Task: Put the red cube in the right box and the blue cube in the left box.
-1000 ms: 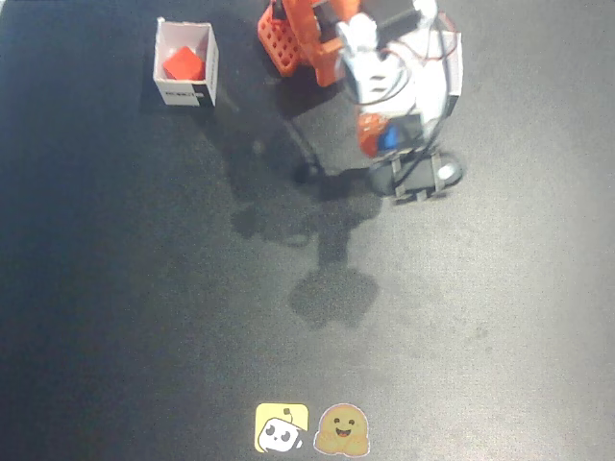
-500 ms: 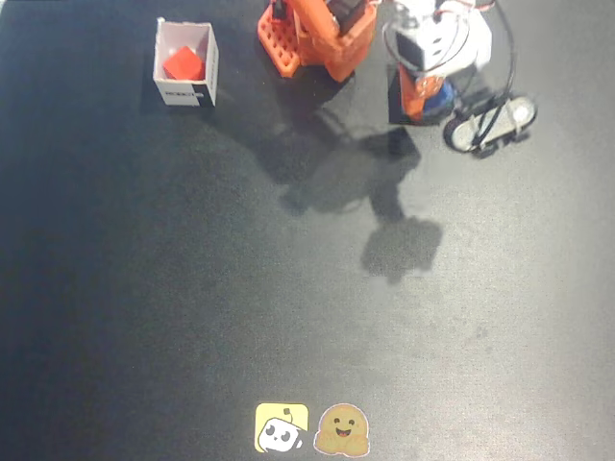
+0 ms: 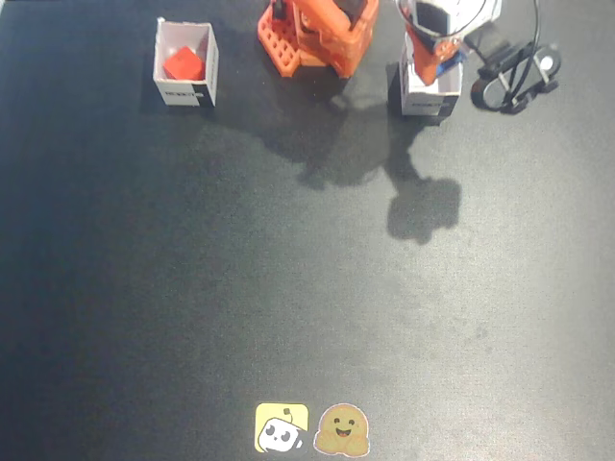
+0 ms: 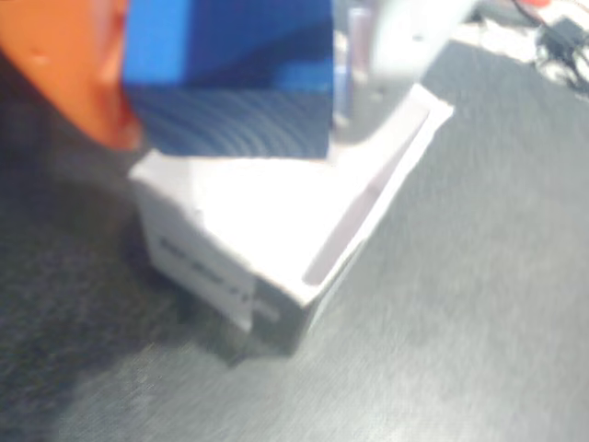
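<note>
Since the small matte bright blue cube [image 4: 230,74] sits pinched in my gripper [image 4: 230,92], hanging right over the open top of the white card box with the whiter-grey inside [image 4: 267,216], the drop looks like it's basically straight down. In the fixed view that box [image 3: 428,96] is on the right. The red-orange cube [image 3: 183,65] already sits inside the other, pinkish-lined white box [image 3: 185,93], well apart.
</note>
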You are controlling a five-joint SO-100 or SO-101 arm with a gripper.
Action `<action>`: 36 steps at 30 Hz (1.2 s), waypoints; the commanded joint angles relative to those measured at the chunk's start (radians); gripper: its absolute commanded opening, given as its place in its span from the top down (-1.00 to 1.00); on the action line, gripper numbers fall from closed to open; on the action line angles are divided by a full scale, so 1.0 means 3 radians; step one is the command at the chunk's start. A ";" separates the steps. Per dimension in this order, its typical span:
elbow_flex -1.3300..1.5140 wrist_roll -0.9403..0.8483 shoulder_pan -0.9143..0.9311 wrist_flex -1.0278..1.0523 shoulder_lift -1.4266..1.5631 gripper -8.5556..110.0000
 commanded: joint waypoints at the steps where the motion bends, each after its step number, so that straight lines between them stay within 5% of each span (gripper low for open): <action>1: -0.0215 -0.0005 -0.0051 0.0010 0.0066 0.68; 36: 0.0220 -0.0245 -0.0343 -0.0394 0.0097 0.61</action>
